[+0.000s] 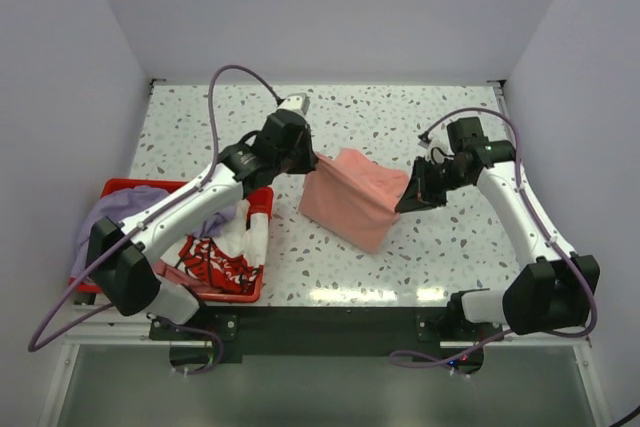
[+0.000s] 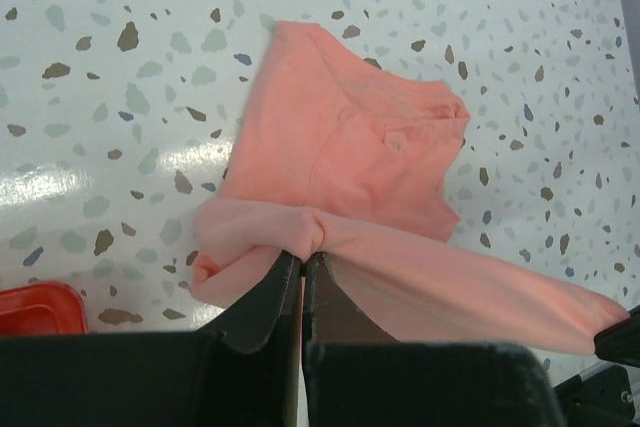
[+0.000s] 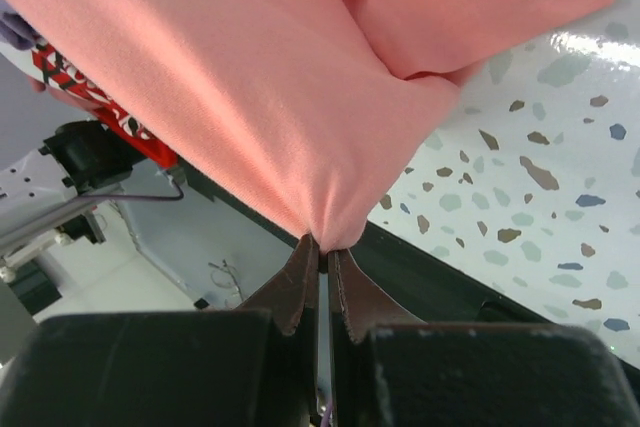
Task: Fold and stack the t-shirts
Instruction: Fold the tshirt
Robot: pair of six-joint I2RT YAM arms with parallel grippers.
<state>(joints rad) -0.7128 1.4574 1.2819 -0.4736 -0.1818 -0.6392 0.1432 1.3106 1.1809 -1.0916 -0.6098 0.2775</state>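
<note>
My left fingers (image 2: pixel 293 265) and right fingers (image 3: pixel 308 252) clamp opposite ends of the salmon-pink t-shirt (image 1: pixel 352 202), stretching it between them above the tabletop (image 1: pixel 400 117), apparently to spread it for folding.

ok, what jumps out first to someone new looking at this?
The salmon-pink t-shirt hanging mid-table between the left fingers and right fingers, both pinched shut on its edge. Next, the red crate at the near left edge, with a lavender t-shirt and a white red-print t-shirt spilling over it.
</note>
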